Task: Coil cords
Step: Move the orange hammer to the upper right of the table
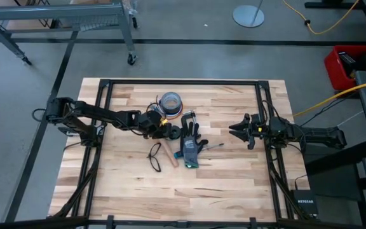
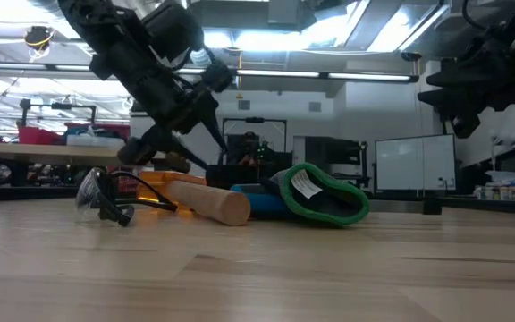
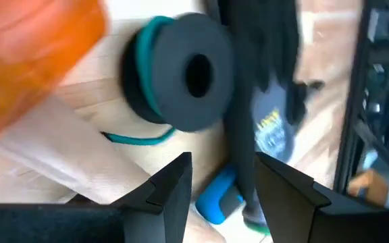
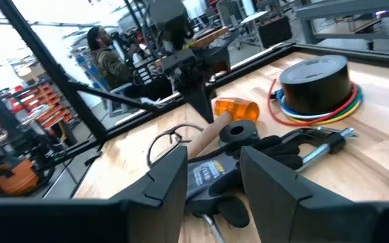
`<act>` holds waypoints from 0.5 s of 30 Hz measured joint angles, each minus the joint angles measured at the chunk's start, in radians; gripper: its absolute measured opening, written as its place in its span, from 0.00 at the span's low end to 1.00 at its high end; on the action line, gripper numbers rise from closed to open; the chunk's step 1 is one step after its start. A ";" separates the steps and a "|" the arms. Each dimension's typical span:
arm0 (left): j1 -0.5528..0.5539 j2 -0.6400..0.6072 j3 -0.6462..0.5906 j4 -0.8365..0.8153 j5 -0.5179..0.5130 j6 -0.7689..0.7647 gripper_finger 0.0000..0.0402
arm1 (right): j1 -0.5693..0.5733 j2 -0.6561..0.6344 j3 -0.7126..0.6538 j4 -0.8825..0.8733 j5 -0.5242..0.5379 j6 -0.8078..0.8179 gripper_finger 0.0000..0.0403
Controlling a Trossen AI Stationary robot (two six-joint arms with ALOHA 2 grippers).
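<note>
Left hand (image 1: 165, 130) part open and tipped down, small black-teal spool (image 3: 177, 71) just ahead of its fingers, likely lined up to grab the wound cord. Loose looped cord (image 1: 154, 156) lying on the table (image 1: 234, 184) a little behind and to one side of that hand. Right hand (image 1: 237, 129) parked well apart across the glove (image 1: 191, 145), fingers spread, apparently waiting.

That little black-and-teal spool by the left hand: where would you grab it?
Probably across the rim of the small round black-and-teal spool, coming in from the left hand side. It seems to lie with its flat, holed face towards that hand, whose open fingers could straddle it. The black-and-blue work glove crowds the far side.
</note>
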 joint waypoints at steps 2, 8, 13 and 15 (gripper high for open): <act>0.007 -0.021 0.000 0.014 0.004 0.066 0.37 | 0.000 0.000 0.000 0.000 -0.007 0.000 0.35; 0.051 -0.084 0.001 0.065 0.003 0.248 0.37 | 0.000 0.000 0.000 0.000 -0.009 0.000 0.35; 0.085 -0.086 0.001 0.046 0.135 0.329 0.37 | 0.000 0.000 0.000 0.001 -0.009 0.000 0.35; 0.101 -0.086 0.001 0.027 0.250 0.441 0.37 | 0.000 0.000 0.000 0.001 -0.010 0.000 0.35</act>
